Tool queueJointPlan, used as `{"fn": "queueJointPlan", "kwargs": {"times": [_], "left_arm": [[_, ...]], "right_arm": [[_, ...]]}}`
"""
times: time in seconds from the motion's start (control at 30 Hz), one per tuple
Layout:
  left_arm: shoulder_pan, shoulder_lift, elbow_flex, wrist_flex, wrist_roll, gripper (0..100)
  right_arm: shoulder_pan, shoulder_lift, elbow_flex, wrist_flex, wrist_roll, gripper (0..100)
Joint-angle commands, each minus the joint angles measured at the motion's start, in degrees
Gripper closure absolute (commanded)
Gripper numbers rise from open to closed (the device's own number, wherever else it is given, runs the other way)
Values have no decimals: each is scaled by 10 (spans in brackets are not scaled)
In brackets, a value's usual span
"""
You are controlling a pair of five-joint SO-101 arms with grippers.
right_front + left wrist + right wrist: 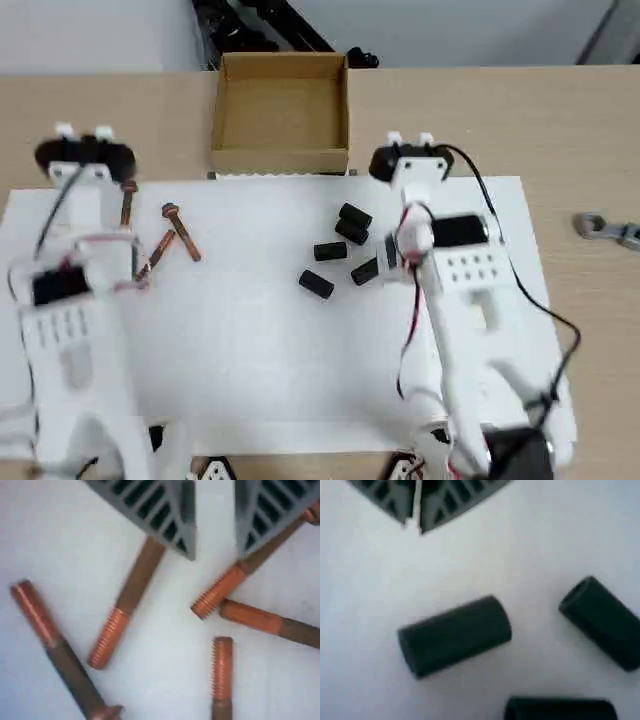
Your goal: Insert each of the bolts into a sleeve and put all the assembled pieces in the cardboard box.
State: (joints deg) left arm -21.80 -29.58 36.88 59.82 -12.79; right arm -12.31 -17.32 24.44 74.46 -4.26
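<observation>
Wood table [560,120] w/ a white sheet [250,340] over it; both arms rise from the near edge. On the left arm, the left gripper [215,540] hangs above the bolts [127,605], jaws apart w/ a clear gap and nothing between them. Bolts are copper-toned, w/ brighter threaded ends and darker brown shanks. They lie flat and scattered, long axes mostly diagonal, one approx. along the sheet's depth. On the right arm, the right gripper [417,520] sits over the sleeves [455,635], jaws closed to a hairline slit, holding nothing. Sleeves are short black tubes on their sides, in a loose cluster centre-right on the sheet, axes at mixed angles; one shows its open bore. Farther back, the cardboard box [280,158] sits at the sheet's far edge, opening up, approx. midway btwn the arms. Off right on bare wood lies a wrench [600,227].
</observation>
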Motion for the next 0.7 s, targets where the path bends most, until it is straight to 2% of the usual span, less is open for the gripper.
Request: {"fn": "queueJointPlan", "kwargs": {"times": [0.0,0.13,0.27,0.4,0.47,0.67], "left_arm": [[-22,164,-153,0,1,995],[-25,317,-311,40,1,993],[-22,469,-478,98,1,993],[-8,622,-664,205,4,992],[1,695,-769,258,28,992],[12,857,-1082,395,52,989]], "right_arm": [[-21,55,-100,15,9,995],[-44,114,-185,39,120,995],[-60,168,-258,76,101,995],[-65,247,-328,161,91,995],[-64,280,-355,188,89,995],[-65,305,-413,200,93,995]]}}
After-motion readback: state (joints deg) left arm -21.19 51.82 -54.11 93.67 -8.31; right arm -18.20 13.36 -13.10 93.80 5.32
